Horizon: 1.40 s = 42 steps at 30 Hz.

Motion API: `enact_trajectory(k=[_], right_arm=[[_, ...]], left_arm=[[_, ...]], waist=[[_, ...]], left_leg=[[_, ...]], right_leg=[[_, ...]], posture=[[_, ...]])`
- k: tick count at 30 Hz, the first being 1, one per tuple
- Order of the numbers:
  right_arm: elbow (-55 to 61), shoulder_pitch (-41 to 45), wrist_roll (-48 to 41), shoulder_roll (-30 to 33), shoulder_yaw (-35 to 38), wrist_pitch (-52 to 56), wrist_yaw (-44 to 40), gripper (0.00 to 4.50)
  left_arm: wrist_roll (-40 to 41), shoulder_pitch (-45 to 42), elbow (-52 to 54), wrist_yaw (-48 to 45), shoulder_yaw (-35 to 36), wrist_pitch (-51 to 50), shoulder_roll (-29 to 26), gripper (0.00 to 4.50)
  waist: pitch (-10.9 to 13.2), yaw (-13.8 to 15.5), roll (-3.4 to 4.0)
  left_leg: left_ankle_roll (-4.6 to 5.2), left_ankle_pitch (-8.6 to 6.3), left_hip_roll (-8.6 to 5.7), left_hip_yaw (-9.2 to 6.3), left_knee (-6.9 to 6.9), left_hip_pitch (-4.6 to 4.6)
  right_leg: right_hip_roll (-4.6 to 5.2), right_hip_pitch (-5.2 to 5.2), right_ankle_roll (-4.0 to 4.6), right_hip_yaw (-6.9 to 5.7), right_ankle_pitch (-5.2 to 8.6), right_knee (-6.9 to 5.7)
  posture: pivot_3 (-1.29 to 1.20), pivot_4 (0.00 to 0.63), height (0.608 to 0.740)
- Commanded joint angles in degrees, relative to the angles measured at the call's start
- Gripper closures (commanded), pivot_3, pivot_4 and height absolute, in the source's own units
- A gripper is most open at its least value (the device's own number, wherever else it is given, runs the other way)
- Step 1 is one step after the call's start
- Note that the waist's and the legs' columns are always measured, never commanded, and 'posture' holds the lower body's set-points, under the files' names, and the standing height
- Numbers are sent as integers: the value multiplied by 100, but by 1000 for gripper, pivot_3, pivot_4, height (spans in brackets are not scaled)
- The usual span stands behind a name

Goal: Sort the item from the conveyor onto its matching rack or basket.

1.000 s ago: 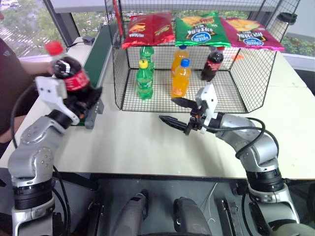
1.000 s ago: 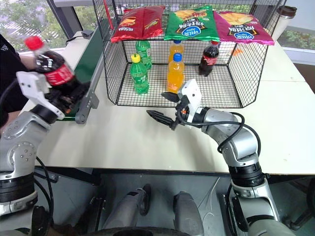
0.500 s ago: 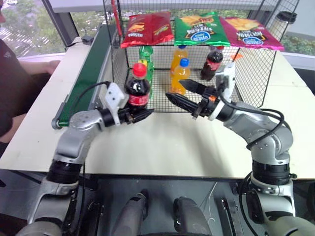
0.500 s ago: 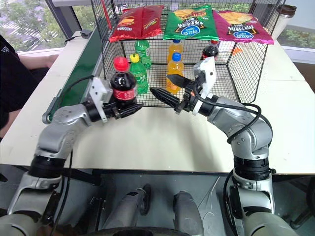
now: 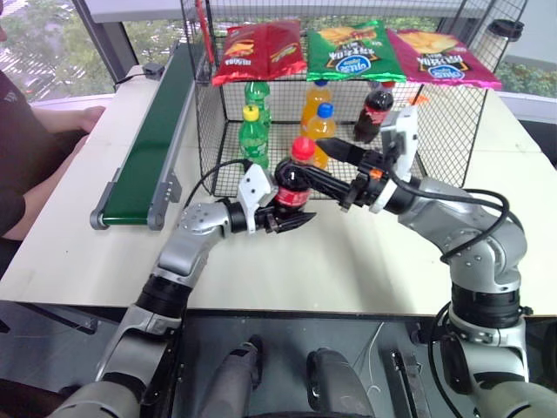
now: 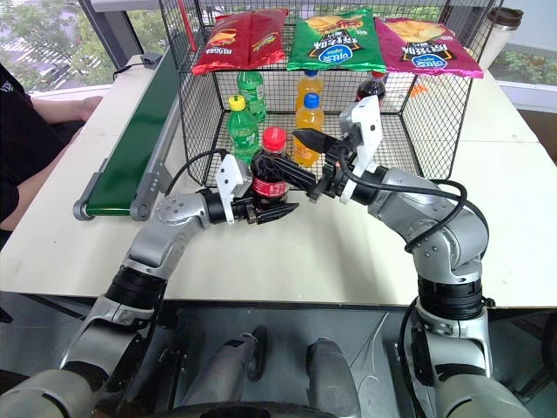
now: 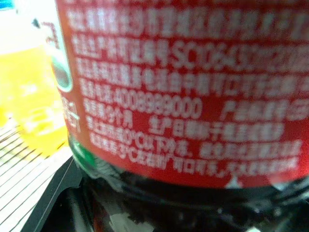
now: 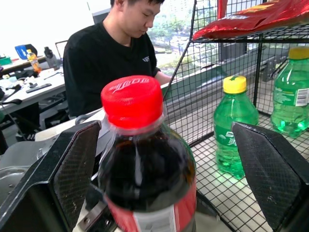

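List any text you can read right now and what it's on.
"4008989000": on the red label of the cola bottle, among blurred Chinese fine print.
"SC106432": same label, two lines up; the rest is blurred.
Chip bags: brand print too small to read.
Bottle cap: raised script, not legible.

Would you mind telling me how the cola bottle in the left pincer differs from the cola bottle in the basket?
The held cola bottle is clamped in the left pincer above the table; the other cola bottle stands free on the basket floor at the back. The held one sits between the open right pincer's fingers. Both are upright.
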<state>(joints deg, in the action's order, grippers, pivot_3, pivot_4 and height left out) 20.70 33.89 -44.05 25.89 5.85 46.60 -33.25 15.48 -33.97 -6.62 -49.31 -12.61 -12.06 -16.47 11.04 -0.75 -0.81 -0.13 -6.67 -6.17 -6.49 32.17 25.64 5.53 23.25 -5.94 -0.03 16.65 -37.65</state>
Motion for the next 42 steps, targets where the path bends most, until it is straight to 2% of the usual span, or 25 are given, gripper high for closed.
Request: enact_trajectory(k=[1,4,10,12,21,23,24,30,34,42], right_arm=[[72,115,-3,72,45,-150,-83,0],[36,145,12,81,28,-156,-106,0],[83,56,-53,102,-57,-122,-293,2743],[81,47,-76,104,-65,-131,-314,3361],[10,116,-22,12,-42,-149,-147,3358],[1,115,-15,5,-35,-157,-124,3358],[-2,113,-15,4,-30,-160,-113,3358],[-83,94,89,12,9,-241,-45,3358],[-367,223,371,-22,119,-432,200,3358],[-1114,560,837,-27,333,-877,471,3358]], left_arm=[[14,-170,229,-43,49,143,88,1457],[-26,-157,269,-44,15,123,156,1457],[-108,-138,265,118,48,83,321,1457],[-113,-157,269,167,65,27,353,1457],[-202,-198,199,358,134,-27,439,1457],[-103,-202,181,305,188,-59,470,430],[-43,-200,204,236,197,-120,465,60],[-146,-49,294,-27,69,-325,152,60],[-58,278,772,-525,-63,-605,-437,60],[172,1003,1714,-75,325,-1014,-704,60]], waist=[[0,4,0],[0,9,0],[0,6,0],[0,9,0],[0,8,0],[0,11,0],[0,12,0],[0,-7,0],[0,-26,2],[0,11,3]], left_leg=[[0,0,0,0,0,0],[1,0,0,0,1,1],[1,1,-1,0,3,0],[1,1,-1,1,3,0],[1,1,-1,0,3,0],[1,1,-1,0,4,0],[1,1,-1,-1,5,0],[1,1,-1,0,6,0],[1,1,1,0,3,-2],[1,1,-3,1,8,2]], right_leg=[[0,0,-1,0,0,0],[0,0,-3,-1,-2,0],[0,-1,-8,-3,-5,0],[-1,-1,-9,-5,-5,0],[-1,-2,-10,-6,-6,0],[-1,-2,-10,-6,-6,0],[-1,-3,-11,-6,-6,0],[-2,-3,-12,-5,-7,0],[-4,-1,-12,-5,-7,-2],[1,-2,-7,-1,-7,1]], posture=[[0,150,738],[0,150,738],[0,150,738],[0,150,738],[0,150,738],[0,150,738],[0,150,738],[0,150,738],[0,150,738],[0,150,738]])
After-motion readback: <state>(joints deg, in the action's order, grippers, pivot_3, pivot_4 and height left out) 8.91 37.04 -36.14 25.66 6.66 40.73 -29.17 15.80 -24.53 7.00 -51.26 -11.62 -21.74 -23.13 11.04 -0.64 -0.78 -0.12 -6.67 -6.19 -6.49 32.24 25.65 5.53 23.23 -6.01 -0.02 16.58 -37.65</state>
